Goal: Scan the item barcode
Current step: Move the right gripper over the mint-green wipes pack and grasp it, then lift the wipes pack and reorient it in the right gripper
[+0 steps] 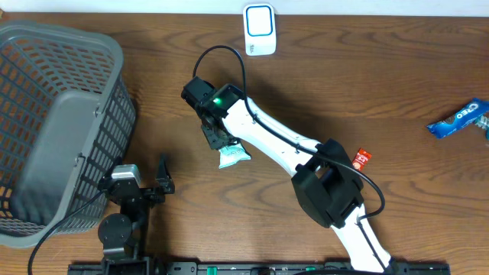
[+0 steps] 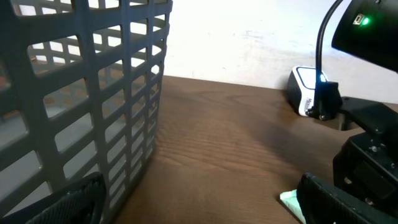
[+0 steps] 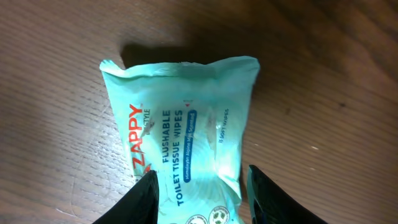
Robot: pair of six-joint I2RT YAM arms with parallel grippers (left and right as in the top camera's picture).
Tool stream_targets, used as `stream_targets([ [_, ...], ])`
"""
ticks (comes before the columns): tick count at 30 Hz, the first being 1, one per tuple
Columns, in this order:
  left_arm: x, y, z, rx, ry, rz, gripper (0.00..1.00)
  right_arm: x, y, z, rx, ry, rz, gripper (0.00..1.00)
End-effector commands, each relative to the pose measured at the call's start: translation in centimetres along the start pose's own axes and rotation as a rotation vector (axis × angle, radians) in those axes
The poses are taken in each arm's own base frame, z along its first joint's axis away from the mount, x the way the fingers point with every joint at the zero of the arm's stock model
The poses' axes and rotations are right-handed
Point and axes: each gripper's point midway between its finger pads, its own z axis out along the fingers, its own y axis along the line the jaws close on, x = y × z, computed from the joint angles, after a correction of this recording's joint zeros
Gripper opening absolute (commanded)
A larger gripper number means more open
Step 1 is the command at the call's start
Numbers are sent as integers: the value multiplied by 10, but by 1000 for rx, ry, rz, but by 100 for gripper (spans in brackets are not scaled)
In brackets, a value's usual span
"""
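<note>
Wipes pack (image 1: 233,156): lying on table (image 1: 367,92), centre of overhead frame, below scanner (image 1: 260,29) | Right gripper (image 3: 200,186): fingers straddle the pack's lower end; whether clamped or loose cannot be told | Left gripper (image 1: 163,178): released, jaws wide, lower left of frame, beside basket (image 1: 69,46)

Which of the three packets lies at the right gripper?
The mint-green wipes pack, between the fingers of the right gripper. The blue Oreo packet and small red packet lie elsewhere.

Basket (image 1: 114,47) walls off left; open tabletop (image 1: 367,84) right of scanner (image 1: 260,29).
</note>
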Motion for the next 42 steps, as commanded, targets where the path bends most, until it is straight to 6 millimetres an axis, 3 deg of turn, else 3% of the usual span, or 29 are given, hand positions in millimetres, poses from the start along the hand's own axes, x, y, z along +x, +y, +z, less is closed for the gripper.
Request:
stream_targets([
  [1, 16, 1, 1, 0, 54, 14, 98, 11, 15, 10, -14, 31, -42, 43],
  [9, 16, 1, 1, 0, 54, 14, 98, 16, 29, 10, 91, -22, -103, 70],
  [11, 16, 1, 1, 0, 54, 14, 98, 17, 30, 14, 125, -31, -110, 70],
  [13, 16, 1, 1, 0, 54, 14, 98, 19, 30, 23, 146, -24, -120, 64],
  [15, 16, 1, 1, 0, 54, 14, 98, 24, 28, 36, 162, 2, -122, 47],
  [19, 16, 1, 1, 0, 54, 14, 98, 34, 21, 58, 207, 49, -99, 32],
  [21, 16, 1, 1, 0, 54, 14, 98, 36, 14, 60, 244, 54, -73, 21],
  [27, 16, 1, 1, 0, 54, 14, 98, 39, 9, 56, 273, 64, -63, 1],
  [29, 16, 1, 1, 0, 54, 14, 98, 46, 18, 52, 205, 119, -79, 1],
  [31, 16, 1, 1, 0, 54, 14, 98, 51, 28, 44, 99, 186, -108, 1],
  [34, 16, 1, 1, 0, 54, 14, 98, 57, 42, 16, -98, 296, -139, 1],
  [36, 16, 1, 1, 0, 54, 14, 98, 61, 59, -13, -320, 367, -168, 1],
  [38, 16, 1, 1, 0, 54, 14, 98, 59, 81, -54, -642, 407, -210, 1],
  [40, 16, 1, 1, 0, 54, 14, 98, 53, 83, -82, -848, 407, -204, 1],
  [42, 16, 1, 1, 0, 54, 14, 98, 44, 73, -96, -976, 388, -194, 1],
])
